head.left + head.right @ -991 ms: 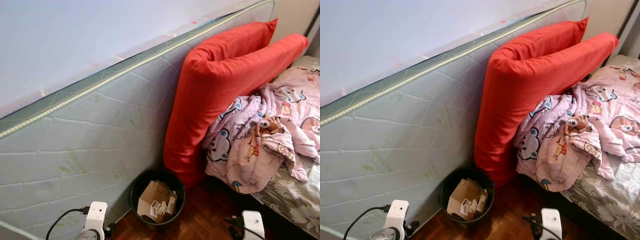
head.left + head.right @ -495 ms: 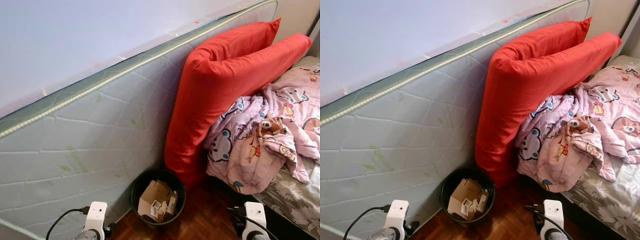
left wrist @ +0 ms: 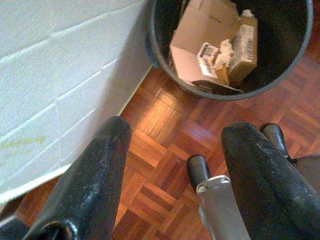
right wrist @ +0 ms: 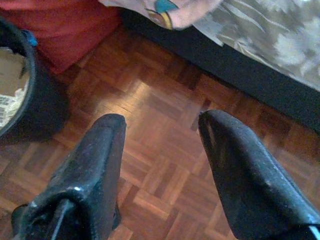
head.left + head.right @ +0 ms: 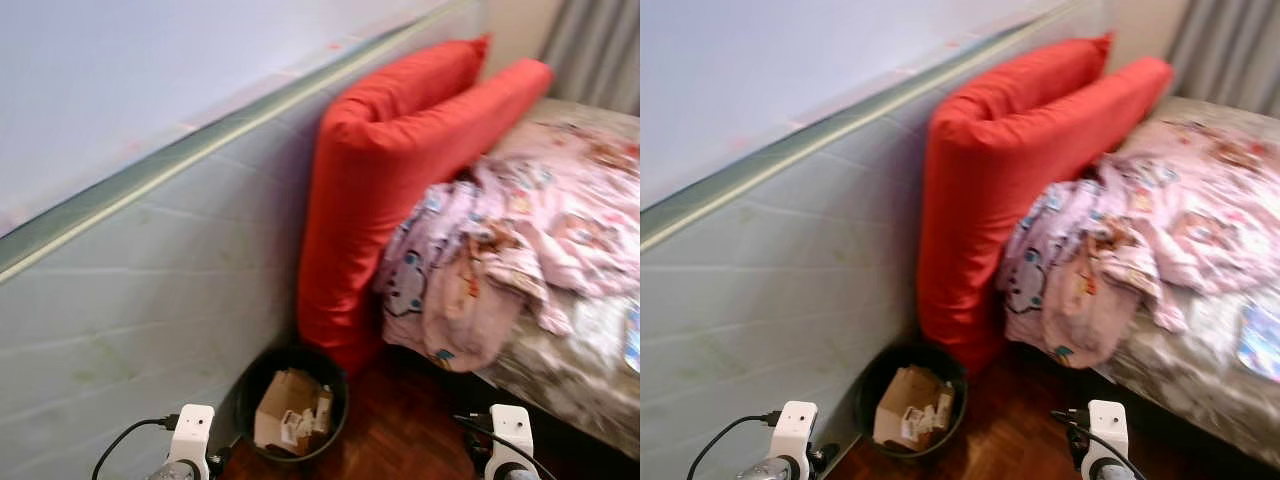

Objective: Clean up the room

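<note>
A rumpled pink cartoon-print blanket (image 5: pixel 500 260) lies on the bed (image 5: pixel 570 370) at the right, hanging over its edge. One folded red cushion leans against an upright mattress (image 5: pixel 130 290). A black bin (image 5: pixel 290 405) holding cardboard scraps (image 3: pixel 210 45) stands on the floor at the mattress's foot. My left gripper (image 3: pixel 172 150) hangs open above the parquet beside the bin, with nothing between its fingers. My right gripper (image 4: pixel 160 140) hangs open over bare floor between the bin and the bed base. Both wrists (image 5: pixel 190 440) show at the bottom of the head views.
Wooden parquet floor (image 5: pixel 400 440) runs between the bin and the bed. Grey curtains (image 5: pixel 600 50) hang at the far right behind the bed. A bluish flat item (image 5: pixel 1260 340) lies on the bed near its right edge. A pale wall (image 5: pixel 150 70) rises above the mattress.
The whole view has swung to the right and is blurred: the bed and curtains show more and the bin has shifted left. Both grippers have shifted and turned.
</note>
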Tool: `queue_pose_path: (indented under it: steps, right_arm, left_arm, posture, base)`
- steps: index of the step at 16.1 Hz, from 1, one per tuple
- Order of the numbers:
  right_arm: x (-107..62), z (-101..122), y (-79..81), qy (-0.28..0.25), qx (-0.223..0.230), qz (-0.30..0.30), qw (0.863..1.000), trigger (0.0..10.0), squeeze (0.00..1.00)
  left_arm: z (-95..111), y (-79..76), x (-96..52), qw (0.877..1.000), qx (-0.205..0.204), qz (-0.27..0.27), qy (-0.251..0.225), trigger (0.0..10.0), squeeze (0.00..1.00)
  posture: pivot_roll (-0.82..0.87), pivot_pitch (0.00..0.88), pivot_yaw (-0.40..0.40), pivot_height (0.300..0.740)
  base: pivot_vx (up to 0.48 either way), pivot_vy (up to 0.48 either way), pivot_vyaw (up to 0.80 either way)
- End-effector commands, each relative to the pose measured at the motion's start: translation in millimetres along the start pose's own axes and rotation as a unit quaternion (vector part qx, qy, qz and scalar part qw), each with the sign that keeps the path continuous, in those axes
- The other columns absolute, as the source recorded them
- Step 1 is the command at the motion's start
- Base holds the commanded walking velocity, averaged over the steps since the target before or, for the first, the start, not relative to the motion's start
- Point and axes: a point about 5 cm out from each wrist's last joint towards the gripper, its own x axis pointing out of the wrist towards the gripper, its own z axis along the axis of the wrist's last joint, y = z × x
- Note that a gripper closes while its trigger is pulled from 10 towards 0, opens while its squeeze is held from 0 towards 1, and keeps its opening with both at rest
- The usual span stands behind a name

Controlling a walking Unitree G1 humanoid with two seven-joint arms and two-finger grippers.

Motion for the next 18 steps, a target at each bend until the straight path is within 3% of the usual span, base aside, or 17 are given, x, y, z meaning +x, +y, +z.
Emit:
queue_pose_path:
  steps: [1,4,6,8,10,13,18]
  right_arm:
    - [-0.8,-5,1.3,0.007,0.009,-0.005,1.0,10.0,0.0]
    - [-3.2,-10,-8.6,0.015,0.029,-0.045,0.998,10.0,0.0]
    - [-7.0,-22,-21.3,0.055,0.048,-0.09,0.993,10.0,0.0]
    - [-8.3,-24,-23.8,0.054,0.044,-0.09,0.993,10.0,0.0]
    - [-7.2,-22,-20.8,0.052,0.046,-0.082,0.994,10.0,0.0]
    - [-4.0,-18,-2.4,0.043,0.036,-0.028,0.998,10.0,0.0]
    - [-2.8,-16,2.2,0.042,0.035,-0.016,0.998,10.0,0.0]
  left_arm:
    - [-3,1.8,-0.7,1.0,-0.003,0.001,0.004,10.0,0.0]
    - [-3,1.4,-0.7,1.0,0.0,0.0,0.005,10.0,0.0]
    - [-3,1.5,-0.7,1.0,0.0,0.0,0.006,10.0,0.0]
    - [-3,1.7,-0.6,1.0,0.001,0.001,0.005,10.0,0.0]
    - [-2,1.9,-0.6,1.0,0.001,0.001,0.005,10.0,0.0]
    - [-2,2.0,-0.5,1.0,0.003,0.0,0.006,10.0,0.0]
    - [-1,2.0,-0.3,1.0,0.014,0.001,0.005,10.0,0.0]
  posture:
    - [-0.05,0.0,0.039,0.74]
    - [-0.05,0.0,0.036,0.74]
    - [-0.05,0.0,0.036,0.74]
    - [-0.04,0.0,0.036,0.74]
    - [-0.04,0.0,0.037,0.74]
    - [-0.04,0.0,0.037,0.74]
    - [-0.04,0.0,0.036,0.74]
  base:
    - [0.0,0.0,-0.79]
    - [0.0,0.0,-0.79]
    - [0.0,0.0,-0.79]
    - [0.0,0.0,-0.77]
    - [0.0,0.0,-0.77]
    - [0.0,0.0,0.0]
    - [0.0,-0.061,0.0]
